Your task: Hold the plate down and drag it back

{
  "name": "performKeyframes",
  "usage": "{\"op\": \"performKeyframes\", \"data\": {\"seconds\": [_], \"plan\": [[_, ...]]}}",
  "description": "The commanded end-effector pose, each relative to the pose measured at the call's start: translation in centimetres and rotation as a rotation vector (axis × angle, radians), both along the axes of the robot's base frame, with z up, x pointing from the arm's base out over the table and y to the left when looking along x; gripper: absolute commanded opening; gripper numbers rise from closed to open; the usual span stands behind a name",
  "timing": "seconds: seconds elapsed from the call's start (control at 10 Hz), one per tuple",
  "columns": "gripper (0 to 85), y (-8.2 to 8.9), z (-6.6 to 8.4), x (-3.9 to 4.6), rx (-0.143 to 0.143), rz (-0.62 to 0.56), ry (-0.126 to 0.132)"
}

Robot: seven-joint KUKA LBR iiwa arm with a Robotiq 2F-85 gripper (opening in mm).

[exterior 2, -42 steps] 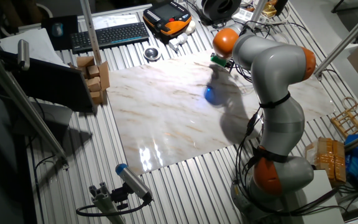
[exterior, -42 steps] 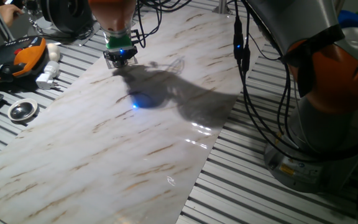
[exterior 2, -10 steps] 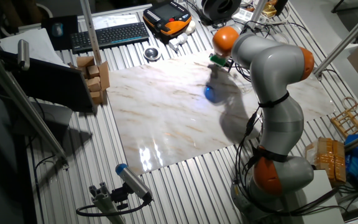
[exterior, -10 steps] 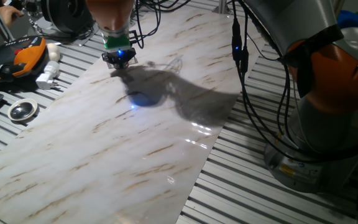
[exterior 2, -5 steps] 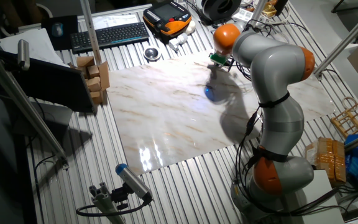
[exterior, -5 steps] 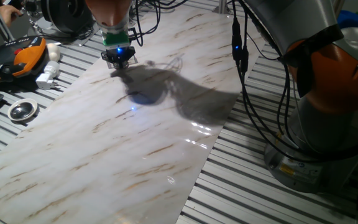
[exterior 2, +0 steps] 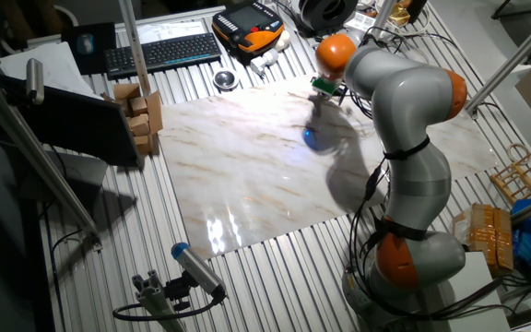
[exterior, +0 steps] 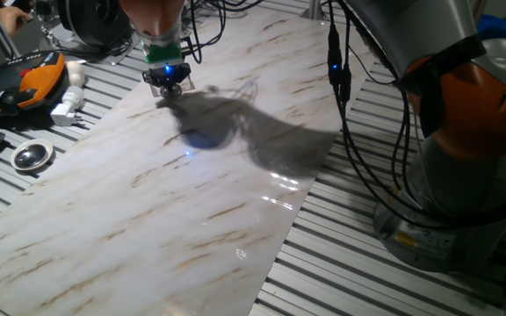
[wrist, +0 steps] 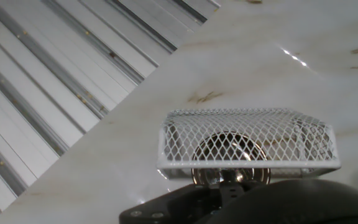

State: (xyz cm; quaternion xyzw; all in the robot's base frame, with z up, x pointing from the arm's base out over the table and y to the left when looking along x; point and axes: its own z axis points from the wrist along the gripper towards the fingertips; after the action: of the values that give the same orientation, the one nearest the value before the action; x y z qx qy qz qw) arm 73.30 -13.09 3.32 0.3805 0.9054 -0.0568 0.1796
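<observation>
Gripper (exterior: pixel 165 85) over marble board (exterior: pixel 235 202) edge by slatted table; fingers shut. Plate (wrist: pixel 199 176) directly beneath hand, behind white mesh (wrist: pixel 247 134). Likely press straight down, then drag.

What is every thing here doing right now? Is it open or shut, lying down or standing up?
gripper: low over the board's far edge, blue light on; shut.
plate: lying flat on the board, right by the gripper.
mesh: standing upright in front of the plate.
dish: right way up, off the board.
board: lying flat.
</observation>
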Motion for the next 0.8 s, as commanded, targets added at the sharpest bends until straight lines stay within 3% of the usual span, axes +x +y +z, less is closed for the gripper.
{"op": "performKeyframes", "data": {"seconds": [0.0, 0.7], "plan": [[0.0, 0.06, -0.08, -0.04, 0.001, -0.001, 0.001], [0.0, 0.74, -0.50, -0.46, 0.035, 0.017, 0.027]]}}
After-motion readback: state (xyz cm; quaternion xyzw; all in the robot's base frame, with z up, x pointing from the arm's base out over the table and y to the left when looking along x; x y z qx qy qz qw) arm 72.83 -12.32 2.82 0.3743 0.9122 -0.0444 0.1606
